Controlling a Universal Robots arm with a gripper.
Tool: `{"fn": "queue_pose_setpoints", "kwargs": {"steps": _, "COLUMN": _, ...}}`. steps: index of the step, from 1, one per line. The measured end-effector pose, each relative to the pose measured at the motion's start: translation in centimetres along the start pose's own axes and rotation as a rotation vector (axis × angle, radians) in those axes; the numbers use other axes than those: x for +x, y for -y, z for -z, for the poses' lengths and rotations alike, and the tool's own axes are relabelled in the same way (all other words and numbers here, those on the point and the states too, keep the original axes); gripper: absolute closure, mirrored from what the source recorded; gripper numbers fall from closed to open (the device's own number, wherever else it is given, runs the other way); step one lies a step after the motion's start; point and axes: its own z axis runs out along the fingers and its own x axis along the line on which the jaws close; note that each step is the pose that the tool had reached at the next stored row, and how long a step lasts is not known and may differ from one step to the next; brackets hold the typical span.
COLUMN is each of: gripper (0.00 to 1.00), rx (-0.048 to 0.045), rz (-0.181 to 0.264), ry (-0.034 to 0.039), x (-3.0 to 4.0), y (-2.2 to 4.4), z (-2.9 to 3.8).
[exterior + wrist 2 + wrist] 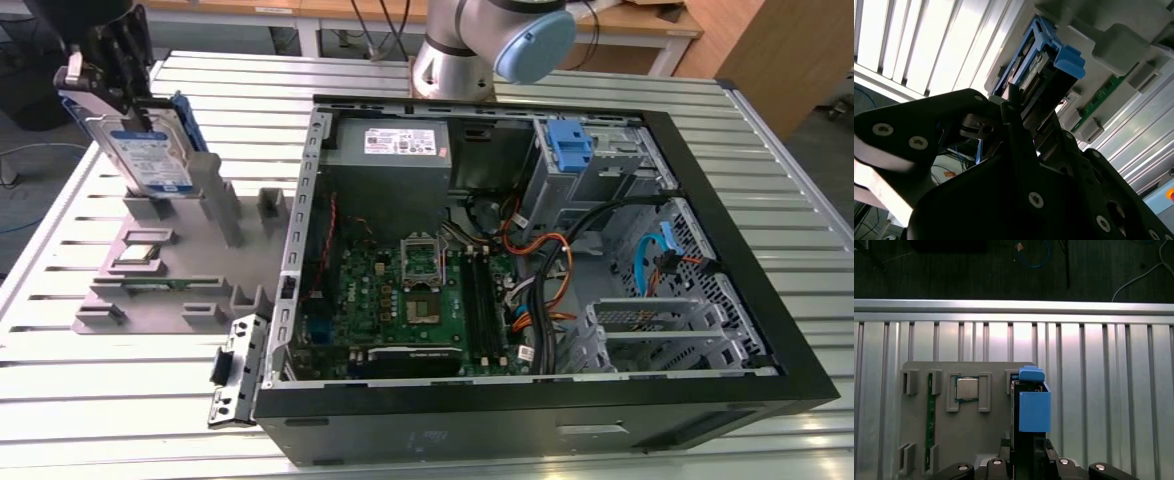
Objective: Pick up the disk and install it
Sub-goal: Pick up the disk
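Observation:
The disk (154, 150), a silver drive with a white-and-blue label in a blue bracket, stands on edge in a slot of the grey fixture (180, 270) at the exterior view's left. My gripper (124, 95) comes down on its top end, with a black finger on each side. In the first wrist view the blue bracket of the disk (1034, 410) sits between the two fingers of the gripper (1026, 446). The second wrist view shows the gripper (1019, 107) opening around the disk (1036, 65), whose lower end is still at the fixture.
The open computer case (747, 300) lies on the slatted metal table (80, 400), to the exterior view's right of the fixture. A blue latch piece (570, 145) stands by its drive bay, beside the grey power supply (400, 145). The fixture also carries a processor chip (967, 388) and a green memory stick (930, 420).

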Motion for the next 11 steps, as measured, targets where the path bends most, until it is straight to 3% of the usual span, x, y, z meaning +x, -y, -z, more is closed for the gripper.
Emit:
{"fn": "queue_pose_setpoints", "kwargs": {"steps": 8, "gripper": 0.65, "rx": 0.0, "rz": 0.0, "ry": 0.0, "x": -0.08, "y": -0.08, "z": 1.41}}
{"fn": "queue_pose_setpoints", "kwargs": {"steps": 11, "gripper": 0.65, "rx": 0.0003, "rz": 0.0, "ry": 0.0002, "x": -0.09, "y": -0.09, "z": 1.59}}
